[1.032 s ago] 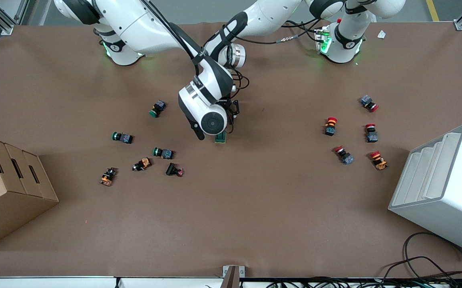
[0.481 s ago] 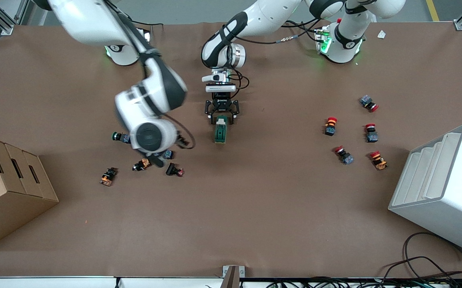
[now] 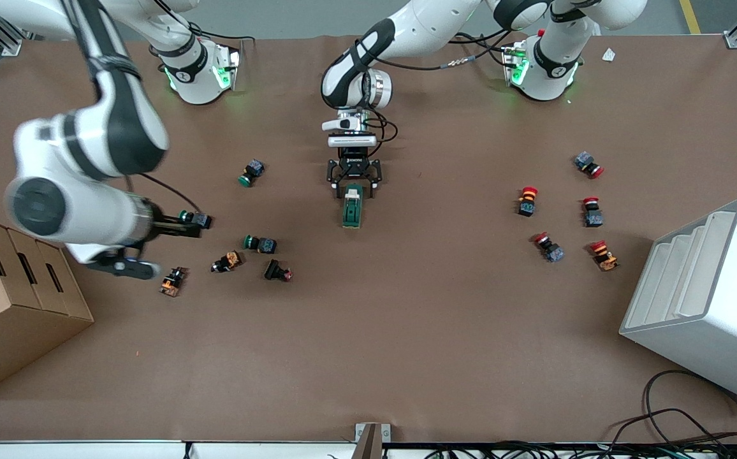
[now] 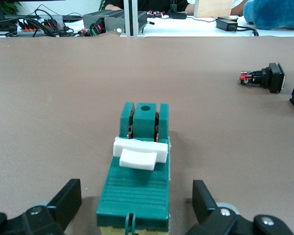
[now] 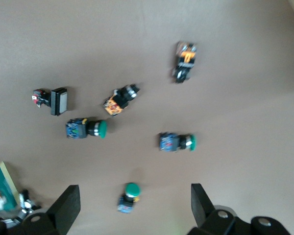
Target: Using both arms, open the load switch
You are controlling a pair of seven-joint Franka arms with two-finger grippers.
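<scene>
Lengthwise, load switch (image 3: 352, 210) points toward front camera; left end effector (image 3: 354, 186) spread astride it.

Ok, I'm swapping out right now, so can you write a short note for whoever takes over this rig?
Left gripper: open, low at the table, fingers either side of the load switch's end, not clamped.
Right gripper: open, empty, up over the green push buttons toward the right arm's end of the table.
Load switch: flat on the table, mid-table, its white toggle facing up.
Done: left gripper is lined up on the switch.
Left: whether it is already open cannot be told; check the toggle first.
</scene>
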